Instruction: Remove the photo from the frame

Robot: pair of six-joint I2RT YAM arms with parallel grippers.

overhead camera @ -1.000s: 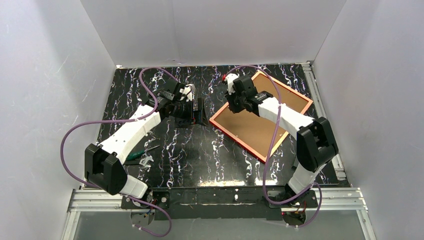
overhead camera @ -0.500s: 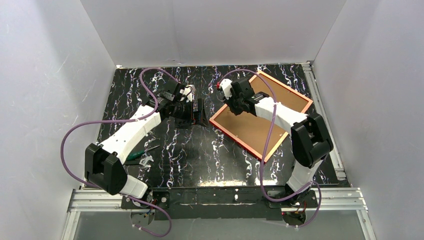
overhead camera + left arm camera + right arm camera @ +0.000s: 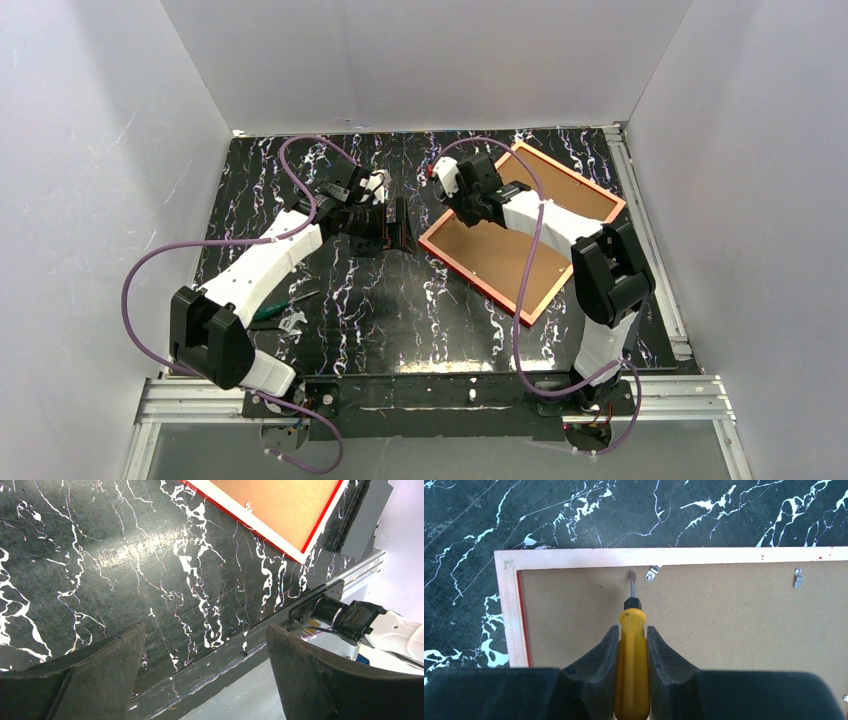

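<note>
The thin-edged red rectangular picture frame (image 3: 724, 555) is laid back-up, its plain brown backing board (image 3: 724, 625) directly beneath the right gripper (image 3: 631, 628). That gripper is clamped on a yellow-handled screwdriver (image 3: 632, 650), whose tip is seen beside a small metal clip (image 3: 653, 572) at the frame's rim. The left gripper (image 3: 205, 635) is spread wide, empty, near the frame's corner.

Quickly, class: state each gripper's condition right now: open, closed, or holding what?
Left gripper: open, empty.
Right gripper: closed on the yellow-handled screwdriver.

Frame (image 3: 574, 557) and screwdriver (image 3: 632, 645) run off the view's edges.
</note>
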